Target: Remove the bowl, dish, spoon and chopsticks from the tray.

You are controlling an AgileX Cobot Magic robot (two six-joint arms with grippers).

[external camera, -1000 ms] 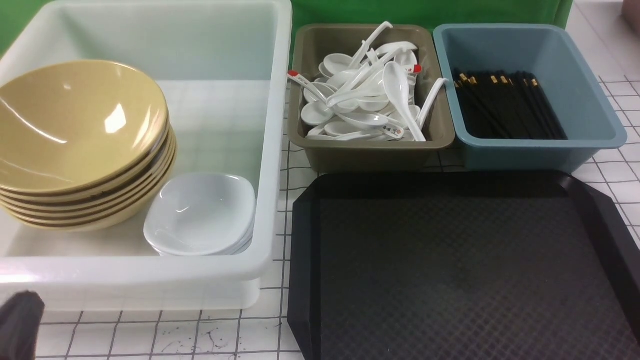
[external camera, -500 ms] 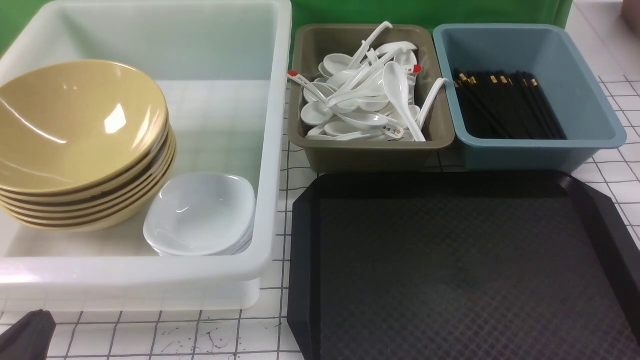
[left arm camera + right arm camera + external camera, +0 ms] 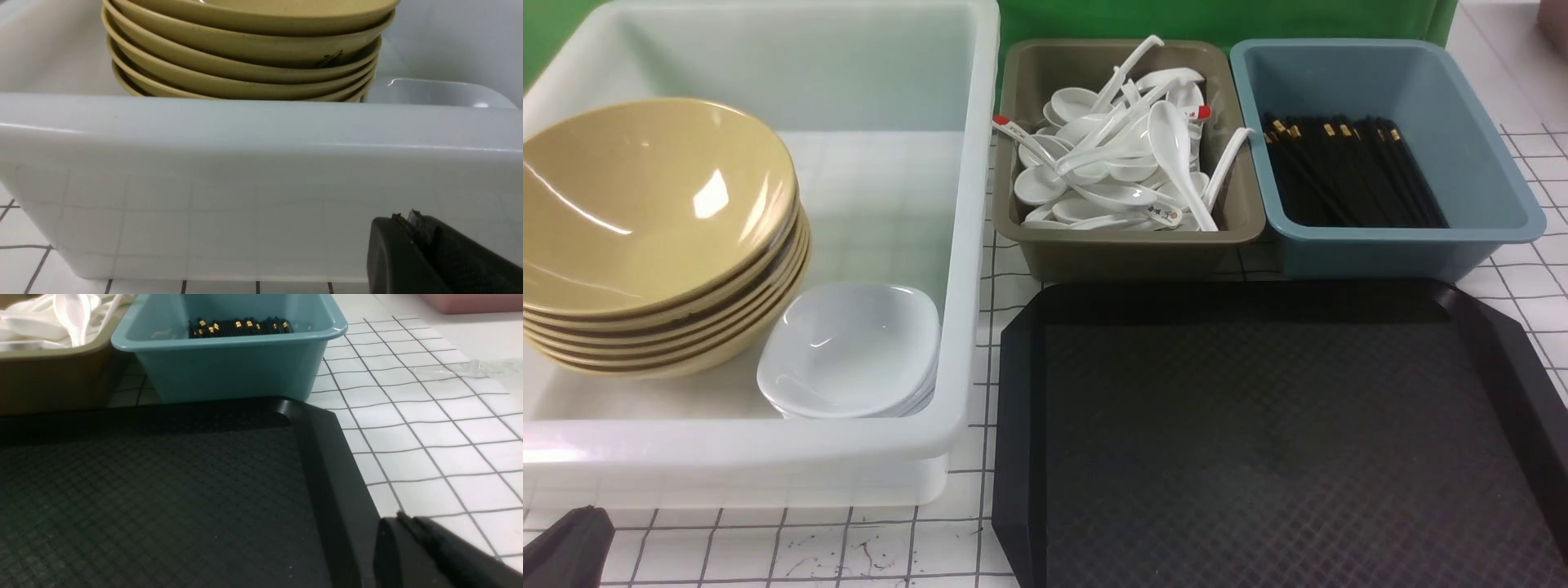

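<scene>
The black tray (image 3: 1258,441) lies at the front right with nothing on it; it also shows in the right wrist view (image 3: 163,490). A yellow bowl (image 3: 645,196) tops a stack inside the white tub. A white dish (image 3: 849,343) tops a small stack beside it. A plain white spoon (image 3: 1176,147) lies on the pile in the olive bin. Black chopsticks (image 3: 1347,171) lie in the blue bin. My left gripper (image 3: 404,218) is shut and empty, low in front of the tub's near wall. My right gripper (image 3: 402,518) is shut and empty by the tray's right rim.
The white tub (image 3: 768,445) fills the left side. The olive bin (image 3: 1127,249) and the blue bin (image 3: 1380,249) stand side by side behind the tray. The table is white with a black grid.
My left gripper has dropped lower into the front view's bottom-left corner, then stayed still. Nothing else has moved.
</scene>
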